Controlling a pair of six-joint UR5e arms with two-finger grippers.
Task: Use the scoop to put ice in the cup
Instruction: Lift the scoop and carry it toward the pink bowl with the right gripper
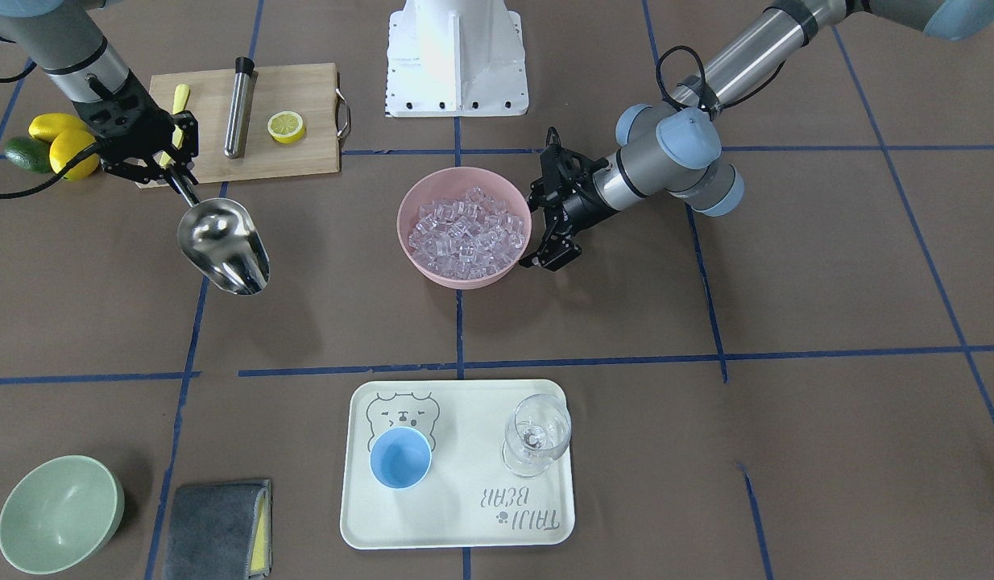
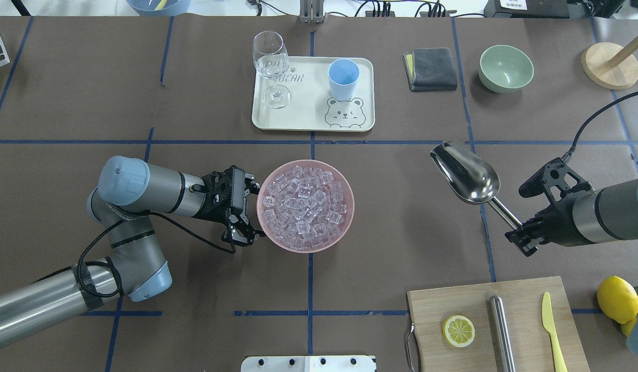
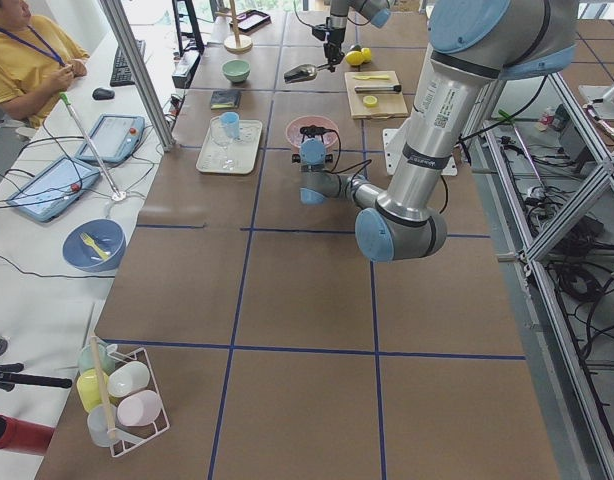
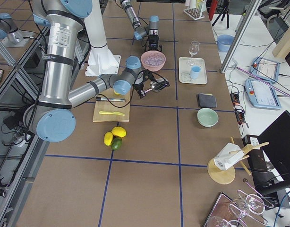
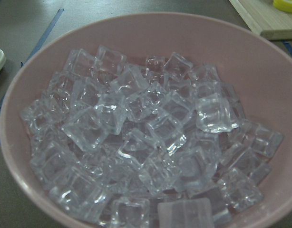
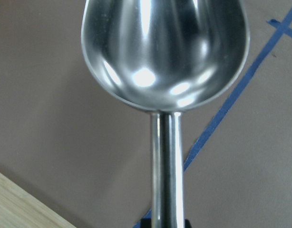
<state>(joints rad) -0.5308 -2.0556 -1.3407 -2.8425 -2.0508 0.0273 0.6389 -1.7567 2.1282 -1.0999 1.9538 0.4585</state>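
The ice [image 2: 304, 204] is a heap of clear cubes in a pink bowl [image 2: 351, 206] at mid-table, also in the front view [image 1: 465, 229] and left wrist view [image 5: 146, 137]. My left gripper [image 2: 249, 214] is open at the bowl's left side, its fingers spread along the outer wall. My right gripper [image 2: 520, 235] is shut on the thin handle of the steel scoop [image 2: 466, 173], held empty above the table right of the bowl; its trough fills the right wrist view [image 6: 165, 52]. The light-blue cup [image 2: 343, 79] stands upright and empty on the tray [image 2: 308, 116].
A clear stemmed glass [image 2: 271, 57] stands on the tray left of the cup. A grey cloth [image 2: 431, 68] and a pale green bowl [image 2: 506, 67] lie at the far right. A cutting board [image 2: 520, 294] with lemon half, steel cylinder and knife sits near right, lemons [image 2: 616, 298] beside it.
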